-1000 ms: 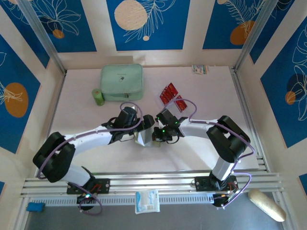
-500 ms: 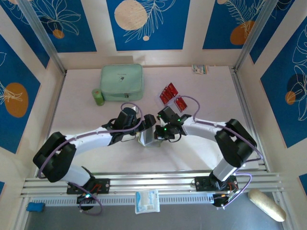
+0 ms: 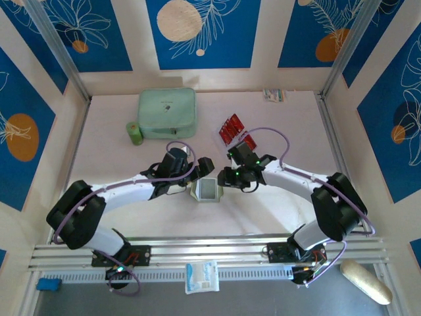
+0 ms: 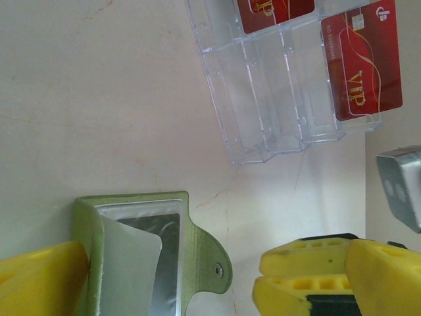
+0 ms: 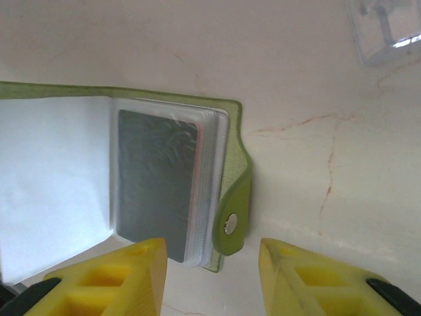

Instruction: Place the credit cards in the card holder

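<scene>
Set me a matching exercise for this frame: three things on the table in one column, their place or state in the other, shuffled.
Things:
1. card holder
2. red cards
3. mint-green zip case

Places or states:
A. in the clear tray
B. at the far side, beside a small green roll
C. lying open, snap tab undone

Pairs: 1-C, 2-A, 3-B.

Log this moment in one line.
left pincer: open | right pincer: open | olive-green fold-over card holder: lying open | red VIP cards: in clear plastic tray
</scene>
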